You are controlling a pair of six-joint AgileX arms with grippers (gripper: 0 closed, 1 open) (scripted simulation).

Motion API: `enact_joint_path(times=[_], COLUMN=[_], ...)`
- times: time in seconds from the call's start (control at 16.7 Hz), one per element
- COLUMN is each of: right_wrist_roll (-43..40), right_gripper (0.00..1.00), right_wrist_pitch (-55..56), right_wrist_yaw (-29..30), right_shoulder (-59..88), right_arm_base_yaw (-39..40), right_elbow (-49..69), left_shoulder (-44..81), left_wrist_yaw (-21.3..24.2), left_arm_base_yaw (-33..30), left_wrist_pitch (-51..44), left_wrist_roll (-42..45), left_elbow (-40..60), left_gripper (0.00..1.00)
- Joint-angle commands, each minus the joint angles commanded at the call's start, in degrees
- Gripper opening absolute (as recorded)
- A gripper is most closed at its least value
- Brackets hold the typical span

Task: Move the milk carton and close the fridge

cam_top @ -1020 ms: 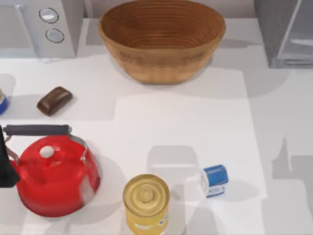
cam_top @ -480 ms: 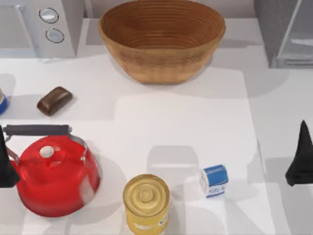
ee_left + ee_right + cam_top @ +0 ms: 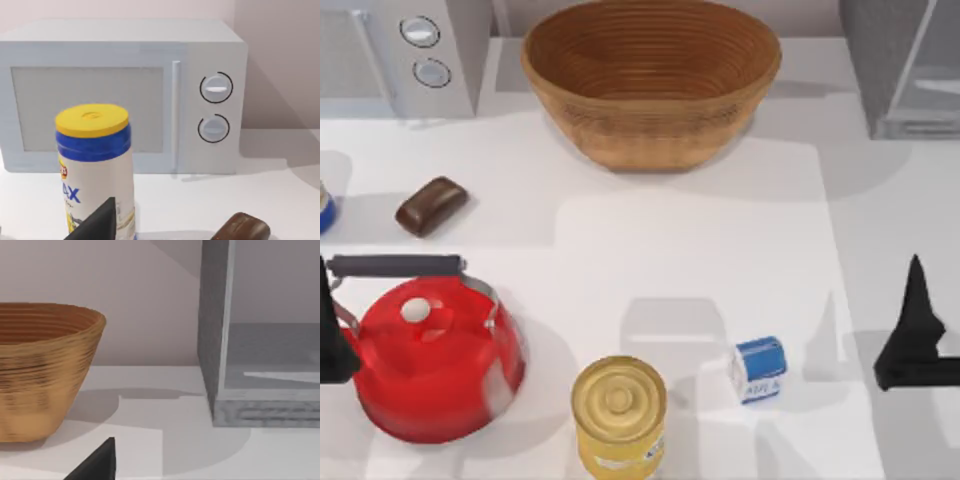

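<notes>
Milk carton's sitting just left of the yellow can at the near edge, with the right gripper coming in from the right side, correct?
Not quite: the milk carton sits just right of the yellow can, as the top view shows. The right gripper is indeed at the right side.

blue-topped milk carton (image 3: 758,369) lies front-right; grey fridge (image 3: 905,65) open, back-right.

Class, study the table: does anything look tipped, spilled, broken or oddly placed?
Nothing looks spilled or broken. The small white milk carton with a blue top lies on the table beside the yellow round tin can, and the grey metallic fridge at the back right shows its pale interior, so it appears open.
</notes>
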Motion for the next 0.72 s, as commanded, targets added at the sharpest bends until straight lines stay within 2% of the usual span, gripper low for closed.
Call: enact_joint_path(times=[0.36, 0.72], right_wrist_roll=[0.45, 4.35], right_gripper=[1.00, 1.00], right_wrist_pitch=[1.08, 10.87], right_wrist_yaw=[0.11, 1.54], right_shoulder=[1.75, 18.56], right_arm_base_yaw=[0.40, 4.94], right_elbow=[-0.05, 0.97], left_shoulder=[0.00, 0.00], left_wrist_yaw=[0.00, 0.00], left_arm_base_yaw=[0.00, 0.00], left_wrist_pitch=[0.00, 0.00], left_wrist_roll=[0.00, 0.00], left_elbow=[0.00, 0.00], left_gripper=[1.00, 1.00])
